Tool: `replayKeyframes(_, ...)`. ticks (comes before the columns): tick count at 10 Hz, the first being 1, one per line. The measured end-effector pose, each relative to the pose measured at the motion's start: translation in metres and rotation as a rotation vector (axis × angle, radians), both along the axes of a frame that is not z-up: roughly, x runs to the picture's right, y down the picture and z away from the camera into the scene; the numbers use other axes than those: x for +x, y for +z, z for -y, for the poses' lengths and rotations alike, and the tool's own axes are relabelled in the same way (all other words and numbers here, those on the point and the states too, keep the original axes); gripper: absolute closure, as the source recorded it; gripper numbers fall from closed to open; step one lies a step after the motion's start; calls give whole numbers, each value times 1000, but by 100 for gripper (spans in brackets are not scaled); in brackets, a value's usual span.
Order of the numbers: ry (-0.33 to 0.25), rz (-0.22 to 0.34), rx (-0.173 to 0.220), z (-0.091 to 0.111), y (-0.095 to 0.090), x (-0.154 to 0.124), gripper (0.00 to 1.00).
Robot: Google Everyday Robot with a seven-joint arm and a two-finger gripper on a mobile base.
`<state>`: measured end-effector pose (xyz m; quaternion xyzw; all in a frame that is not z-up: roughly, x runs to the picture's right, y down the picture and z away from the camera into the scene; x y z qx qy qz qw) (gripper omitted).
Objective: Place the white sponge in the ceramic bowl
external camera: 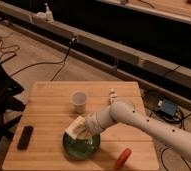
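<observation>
Here jaws clamp white sponge (74, 128) over ceramic bowl (88, 150) rim, long axis diagonal.

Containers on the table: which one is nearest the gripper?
The ceramic bowl, wide and dark green: the gripper holds the white sponge over its rim. The small translucent cup stands apart, farther back.

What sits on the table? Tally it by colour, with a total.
White or pale: 3 (white sponge, cup, small bottle)
Green: 1 (ceramic bowl)
Black: 1 (flat device)
Red: 1 (oblong object)
Total: 6
Claw: at the sponge, above the bowl.
</observation>
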<state>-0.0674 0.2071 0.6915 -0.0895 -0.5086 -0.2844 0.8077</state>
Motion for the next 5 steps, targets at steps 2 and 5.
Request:
replayKeyframes(2,13,-11,-38,-12,9,9,61)
replayKeyframes(5,7,-26,-94,-31,24,17,32)
